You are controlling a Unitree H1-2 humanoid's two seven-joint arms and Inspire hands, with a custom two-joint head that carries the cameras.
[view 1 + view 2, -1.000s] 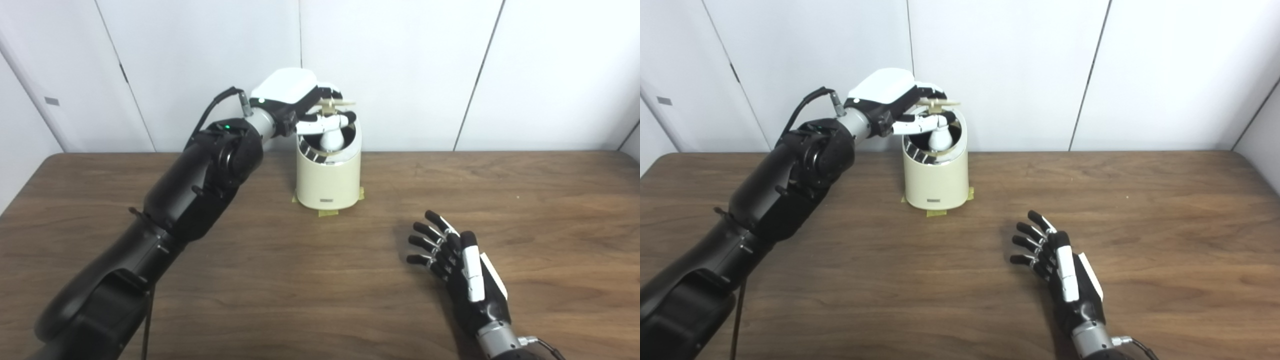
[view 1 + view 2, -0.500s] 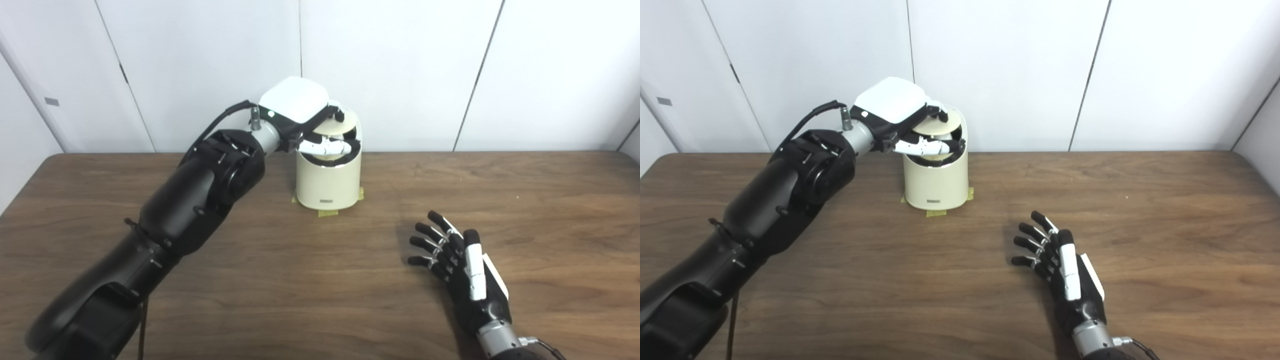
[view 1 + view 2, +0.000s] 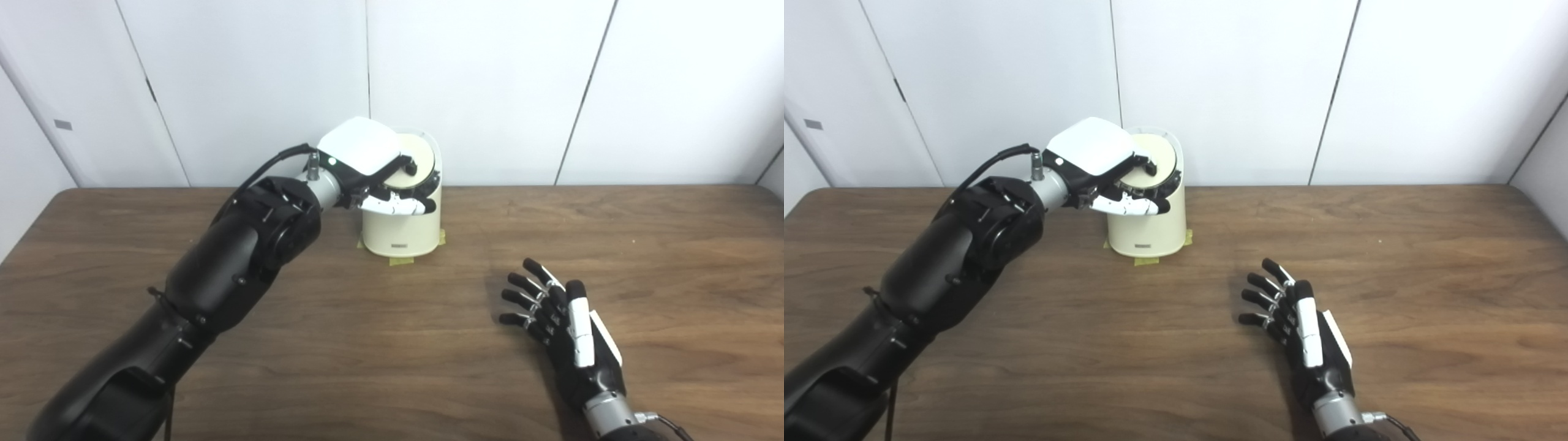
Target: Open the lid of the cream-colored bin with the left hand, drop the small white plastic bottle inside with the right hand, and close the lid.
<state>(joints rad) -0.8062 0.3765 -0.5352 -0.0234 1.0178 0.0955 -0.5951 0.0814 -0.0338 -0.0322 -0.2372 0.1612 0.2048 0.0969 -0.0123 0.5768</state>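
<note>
- Left eye view: the left hand (image 3: 373, 168) is draped over the top front of the cream-colored bin (image 3: 401, 229), fingers (image 3: 401, 207) curled down over the front rim, with the round lid (image 3: 416, 162) showing behind them, nearly flat on the opening.
- Whether those fingers actually pinch the lid edge or just rest on it, I cannot tell from here; the hand's white back covers the contact.
- The bin stands at the far side of the table (image 3: 392, 343), by the wall, with tape tabs (image 3: 401, 261) at its base. My read: it's light hard plastic, so the tape is what keeps it from skidding under a push.
- The lid looks thin, stiff and smooth; I'd judge it light and a bit slippery, best worked at its front edge, away from the rear where it seems to pivot.
- Right eye view: the right hand (image 3: 1304, 334) hovers well apart from the bin over the near table, palm tipped sideways, fingers spread and holding nothing.
- The small white plastic bottle is not visible anywhere on the table in this view; presumably it is inside the bin under the lid, though that is hidden.
- Same story at the bin: left fingers wrapped low across the front rim, lid all but down.
- Judgement: closing is nearly done, and gentle pressure should seat it.
</note>
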